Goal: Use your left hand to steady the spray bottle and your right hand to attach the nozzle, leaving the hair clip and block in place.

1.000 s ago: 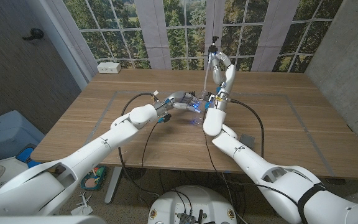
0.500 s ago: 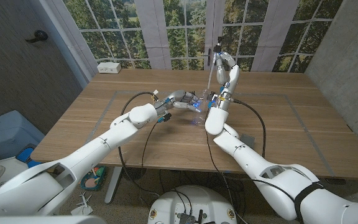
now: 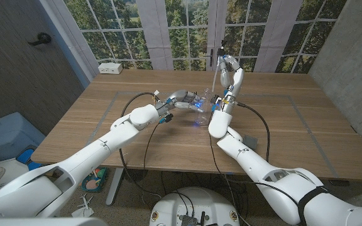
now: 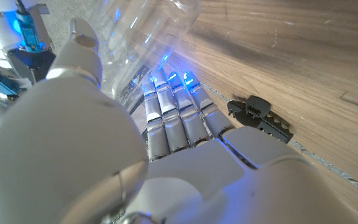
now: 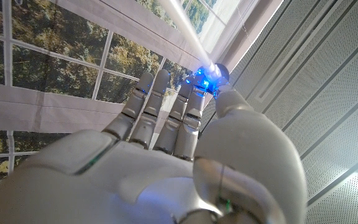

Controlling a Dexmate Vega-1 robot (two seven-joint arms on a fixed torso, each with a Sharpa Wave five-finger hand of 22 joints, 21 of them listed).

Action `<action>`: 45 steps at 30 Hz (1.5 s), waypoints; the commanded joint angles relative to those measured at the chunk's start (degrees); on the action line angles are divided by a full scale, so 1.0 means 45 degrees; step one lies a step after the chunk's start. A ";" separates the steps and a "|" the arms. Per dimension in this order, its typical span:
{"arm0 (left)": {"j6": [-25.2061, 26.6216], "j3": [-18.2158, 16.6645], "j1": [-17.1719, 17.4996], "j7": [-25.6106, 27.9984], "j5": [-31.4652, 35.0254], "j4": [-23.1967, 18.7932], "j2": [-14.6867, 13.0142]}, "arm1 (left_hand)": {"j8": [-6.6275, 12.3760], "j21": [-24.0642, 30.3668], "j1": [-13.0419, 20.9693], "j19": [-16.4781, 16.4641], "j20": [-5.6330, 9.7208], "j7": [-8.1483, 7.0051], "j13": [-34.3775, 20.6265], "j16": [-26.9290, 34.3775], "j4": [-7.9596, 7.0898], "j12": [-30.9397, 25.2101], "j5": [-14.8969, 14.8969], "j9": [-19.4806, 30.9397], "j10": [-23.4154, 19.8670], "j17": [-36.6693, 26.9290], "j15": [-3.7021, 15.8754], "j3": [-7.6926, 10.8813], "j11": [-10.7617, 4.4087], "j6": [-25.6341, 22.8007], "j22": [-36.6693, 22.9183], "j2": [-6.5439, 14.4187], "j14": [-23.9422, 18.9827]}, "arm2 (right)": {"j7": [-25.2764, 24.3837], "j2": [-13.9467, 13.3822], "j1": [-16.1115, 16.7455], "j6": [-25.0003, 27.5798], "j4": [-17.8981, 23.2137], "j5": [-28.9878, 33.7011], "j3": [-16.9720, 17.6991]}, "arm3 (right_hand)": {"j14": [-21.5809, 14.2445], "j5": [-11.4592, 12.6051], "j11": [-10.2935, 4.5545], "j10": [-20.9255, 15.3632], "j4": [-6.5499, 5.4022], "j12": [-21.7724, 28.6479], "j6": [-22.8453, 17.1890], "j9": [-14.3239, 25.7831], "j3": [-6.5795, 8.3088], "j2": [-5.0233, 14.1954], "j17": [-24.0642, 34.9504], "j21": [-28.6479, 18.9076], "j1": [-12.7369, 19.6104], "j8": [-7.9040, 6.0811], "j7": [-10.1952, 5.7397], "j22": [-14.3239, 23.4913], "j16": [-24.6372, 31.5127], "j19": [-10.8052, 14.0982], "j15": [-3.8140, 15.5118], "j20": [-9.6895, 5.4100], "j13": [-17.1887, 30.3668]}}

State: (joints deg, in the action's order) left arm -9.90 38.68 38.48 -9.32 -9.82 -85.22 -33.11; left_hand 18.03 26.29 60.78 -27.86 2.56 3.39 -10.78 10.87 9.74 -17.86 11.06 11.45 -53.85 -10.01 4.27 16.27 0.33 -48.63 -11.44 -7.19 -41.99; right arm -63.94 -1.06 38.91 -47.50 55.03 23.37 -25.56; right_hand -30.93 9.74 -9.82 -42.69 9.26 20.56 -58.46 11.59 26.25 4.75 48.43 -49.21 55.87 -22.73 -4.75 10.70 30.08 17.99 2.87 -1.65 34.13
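Clear plastic spray bottle stands on the wooden surface near its middle, wrapped by the left robot hand, whose fingers curl round the see-through body in the left wrist view. Above the bottle and slightly toward the windows, the right robot hand is raised, pinching the nozzle head at its fingertips, with the thin white dip tube hanging down from it toward the bottle. In the right wrist view the tube runs off from the lit fingertips. Whether the tube's lower end has already entered the bottle neck cannot be told.

A black toothed hair clip lies on the surface just beside the bottle. A small grey block sits nearer the robot than the bottle, close to the right forearm.

The step in hand looks like lowering the tube into the neck. To do it well, the left robot hand should keep the bottle upright without squeezing the soft wall. The right one should hold the tube plumb over the opening, descend slowly so it does not bow or catch the rim, then seat and twist the collar. The right elbow should stay high, so the forearm does not brush the block.
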 commanded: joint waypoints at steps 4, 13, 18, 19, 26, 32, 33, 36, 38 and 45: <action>0.0288 0.0089 0.0001 -0.0135 -0.0035 -0.0085 -0.0034 | 0.0087 0.0069 0.2952 0.0043 0.0205 -0.0991 -0.0442 -0.0056 0.0008 -0.0020 0.0071 0.0374 -0.2522 -0.0008 0.1980 0.0111 -0.1866 -0.2586 -0.0028 0.3049 -0.0008 | -0.0012 0.0186 -0.0007 -0.0085 0.0030 0.0221 0.0250 | -0.0097 0.0039 -0.0001 -0.0112 0.0024 -0.0024 -0.0321 0.0058 -0.0082 0.0122 0.0084 -0.0148 0.0053 -0.0034 -0.0223 -0.0006 -0.0038 0.0025 0.2079 -0.0041 0.0045; 0.0294 0.0220 -0.0172 -0.0302 -0.0008 0.0158 0.0077 | 0.0074 0.0084 0.2953 0.0065 0.0191 -0.1007 -0.0445 -0.0058 0.0009 -0.0010 0.0070 0.0378 -0.2527 -0.0011 0.2008 0.0099 -0.1882 -0.2610 -0.0027 0.3040 0.0006 | -0.0012 0.0326 -0.0429 -0.1005 -0.0603 0.0269 0.0310 | -0.0066 0.0031 -0.0025 -0.0130 0.0018 -0.0032 -0.0322 0.0054 -0.0113 0.0109 0.0102 -0.0173 0.0066 -0.0018 -0.0240 -0.0008 -0.0084 0.0000 0.2068 -0.0055 0.0053; 0.0253 0.0292 -0.0286 -0.0355 0.0047 0.0340 0.0155 | 0.0065 0.0098 0.2953 0.0062 0.0186 -0.0987 -0.0447 -0.0065 0.0009 0.0002 0.0072 0.0380 -0.2516 -0.0008 0.2003 0.0097 -0.1919 -0.2617 -0.0026 0.3036 0.0019 | -0.0012 0.0316 -0.0515 -0.1069 -0.0570 0.0150 0.0211 | -0.0068 0.0025 0.0013 -0.0130 0.0009 -0.0050 -0.0335 0.0051 -0.0136 0.0105 0.0122 -0.0190 0.0069 -0.0013 -0.0241 -0.0009 -0.0097 -0.0011 0.2057 -0.0058 0.0041; 0.0249 0.0295 -0.0294 -0.0337 0.0064 0.0357 0.0162 | 0.0056 0.0099 0.2950 0.0074 0.0183 -0.0991 -0.0448 -0.0067 0.0005 0.0006 0.0072 0.0381 -0.2512 -0.0008 0.1997 0.0097 -0.1872 -0.2606 -0.0026 0.3040 0.0023 | -0.0012 0.0297 -0.0509 -0.1031 -0.0527 0.0097 0.0162 | -0.0061 0.0027 -0.0003 -0.0128 0.0007 -0.0054 -0.0350 0.0050 -0.0132 0.0111 0.0117 -0.0192 0.0072 -0.0017 -0.0243 -0.0009 -0.0111 -0.0017 0.2058 -0.0061 0.0040; 0.0143 0.0271 -0.0377 -0.0353 -0.0006 0.0590 0.0245 | 0.0036 0.0117 0.2955 0.0080 0.0180 -0.0999 -0.0453 -0.0071 0.0003 0.0016 0.0076 0.0385 -0.2512 -0.0006 0.1980 0.0103 -0.1887 -0.2604 -0.0025 0.3051 0.0031 | -0.0012 0.0132 -0.0485 -0.1015 -0.0487 -0.0242 -0.0304 | -0.0070 0.0025 0.0022 -0.0153 0.0001 -0.0060 -0.0349 0.0048 -0.0154 0.0111 0.0141 -0.0212 0.0079 -0.0006 -0.0204 -0.0011 -0.0120 -0.0027 0.2056 -0.0055 0.0032; 0.0020 0.0247 -0.0439 -0.0361 -0.0018 0.0672 0.0274 | 0.0023 0.0135 0.2955 0.0072 0.0181 -0.1003 -0.0456 -0.0064 0.0002 0.0024 0.0076 0.0387 -0.2509 -0.0010 0.1998 0.0102 -0.1871 -0.2606 -0.0023 0.3054 0.0022 | -0.0012 0.0125 -0.0601 -0.0967 -0.0880 -0.0483 -0.0570 | -0.0054 0.0029 0.0061 -0.0158 -0.0026 -0.0061 -0.0348 0.0047 -0.0174 0.0121 0.0144 -0.0229 0.0054 0.0006 -0.0224 -0.0011 -0.0158 -0.0043 0.2035 -0.0058 0.0046; 0.0007 0.0243 -0.0442 -0.0365 -0.0025 0.0677 0.0276 | 0.0022 0.0136 0.2953 0.0073 0.0185 -0.0998 -0.0456 -0.0064 0.0001 0.0024 0.0076 0.0388 -0.2511 -0.0010 0.1997 0.0099 -0.1872 -0.2606 -0.0023 0.3051 0.0024 | -0.0012 0.0133 -0.0600 -0.0936 -0.0913 -0.0502 -0.0579 | -0.0060 0.0029 0.0053 -0.0151 -0.0026 -0.0063 -0.0348 0.0047 -0.0180 0.0120 0.0151 -0.0231 0.0053 0.0007 -0.0218 -0.0011 -0.0155 -0.0048 0.2037 -0.0061 0.0051; -0.0022 0.0239 -0.0471 -0.0412 -0.0049 0.0686 0.0277 | 0.0017 0.0142 0.2956 0.0076 0.0177 -0.0997 -0.0457 -0.0064 0.0003 0.0022 0.0076 0.0389 -0.2526 -0.0010 0.2002 0.0099 -0.1878 -0.2611 -0.0022 0.3052 0.0026 | -0.0012 0.0158 -0.0615 -0.0912 -0.1035 -0.0509 -0.0581 | -0.0063 0.0030 0.0030 -0.0173 -0.0026 -0.0055 -0.0343 0.0047 -0.0192 0.0119 0.0165 -0.0239 0.0055 0.0013 -0.0229 -0.0012 -0.0155 -0.0052 0.2043 -0.0058 0.0058; -0.0031 0.0245 -0.0489 -0.0416 -0.0025 0.0666 0.0271 | 0.0016 0.0145 0.2957 0.0083 0.0179 -0.1000 -0.0458 -0.0064 0.0005 0.0017 0.0077 0.0390 -0.2545 -0.0010 0.2004 0.0097 -0.1888 -0.2621 -0.0022 0.3047 0.0026 | -0.0012 0.0237 -0.0639 -0.0932 -0.1195 -0.0342 -0.0466 | -0.0058 0.0032 0.0026 -0.0162 -0.0033 -0.0061 -0.0341 0.0047 -0.0194 0.0127 0.0164 -0.0247 0.0051 0.0018 -0.0217 -0.0012 -0.0174 -0.0057 0.2039 -0.0060 0.0065; 0.0037 0.0211 -0.0446 -0.0378 -0.0035 0.0565 0.0222 | -0.0004 0.0162 0.2950 0.0084 0.0189 -0.0991 -0.0461 -0.0065 0.0000 0.0031 0.0078 0.0393 -0.2533 -0.0009 0.1985 0.0094 -0.1903 -0.2611 -0.0021 0.3048 0.0027 | -0.0012 0.0276 -0.0599 -0.1053 -0.1295 -0.0267 -0.0320 | -0.0086 0.0037 0.0050 -0.0173 -0.0029 -0.0069 -0.0335 0.0046 -0.0203 0.0145 0.0189 -0.0268 0.0071 0.0031 -0.0215 -0.0012 -0.0173 -0.0059 0.2056 -0.0055 0.0061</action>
State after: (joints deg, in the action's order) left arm -9.72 39.79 36.56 -11.03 -9.85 -82.46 -32.00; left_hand 17.57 26.71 60.81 -27.65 2.77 3.39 -10.78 10.59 9.84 -17.24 11.05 11.45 -53.85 -9.88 4.27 16.36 0.33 -48.63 -11.45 -7.21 -41.99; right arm -63.99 -0.18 36.24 -51.79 50.44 21.93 -27.35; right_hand -30.92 9.69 -9.51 -42.99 9.09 20.34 -58.75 11.57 25.60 4.75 48.98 -50.10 55.87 -22.49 -5.04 10.70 29.44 17.68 2.86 -1.95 34.12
